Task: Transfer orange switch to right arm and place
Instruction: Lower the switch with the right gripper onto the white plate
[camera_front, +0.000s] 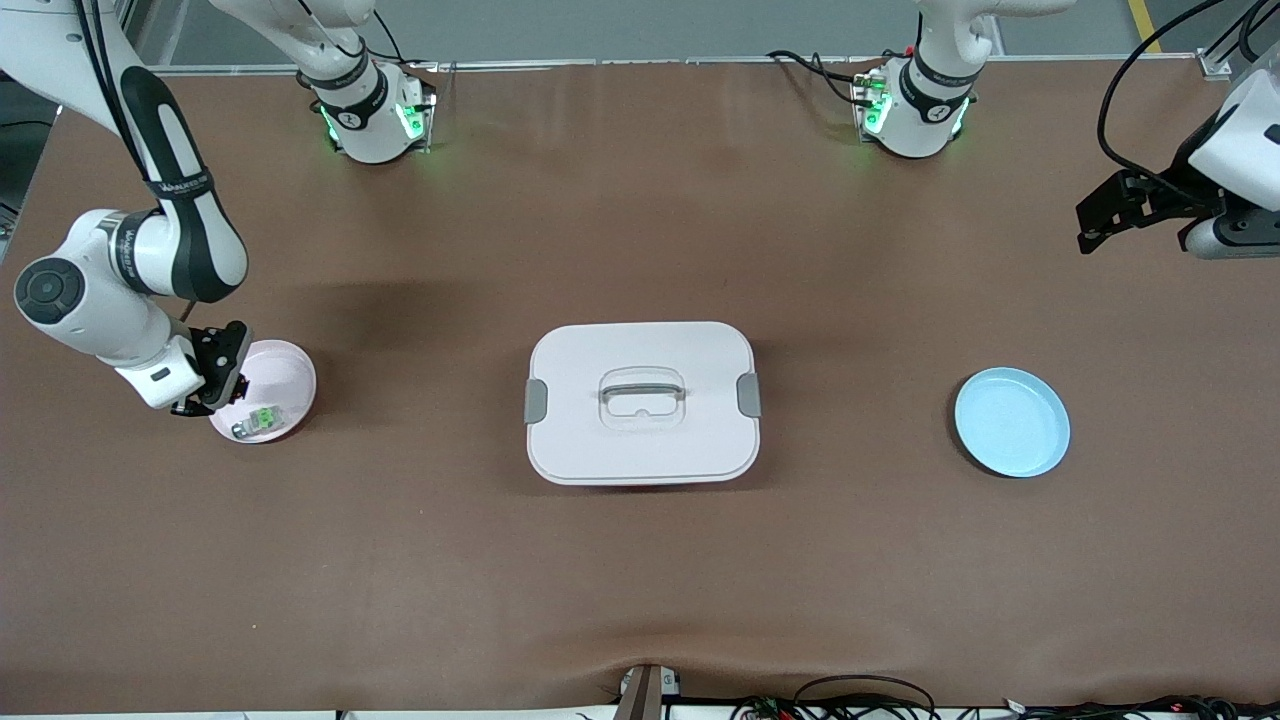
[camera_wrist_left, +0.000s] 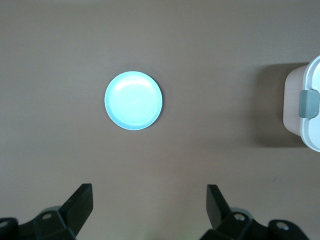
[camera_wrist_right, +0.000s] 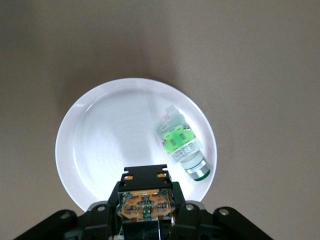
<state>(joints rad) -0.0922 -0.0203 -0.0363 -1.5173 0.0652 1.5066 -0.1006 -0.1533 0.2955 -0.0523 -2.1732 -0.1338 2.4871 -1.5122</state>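
Right wrist view: right gripper clenched on black blocky orange switch over pale pink plate.
Lower beside green-marked grey component, not onto it; left gripper waits released above round light-blue plate.

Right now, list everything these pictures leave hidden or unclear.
- Inside of the lidded white box: front view, the closed lid covers it.
- The orange switch: right wrist view shows only its top; the right end effector clamping it hides the rest, and hides it wholly in the front view.
- Whether the switch touches the pink plate: cannot tell, either view.
- The left end effector: left wrist view's edge cuts off all but the open fingertips.
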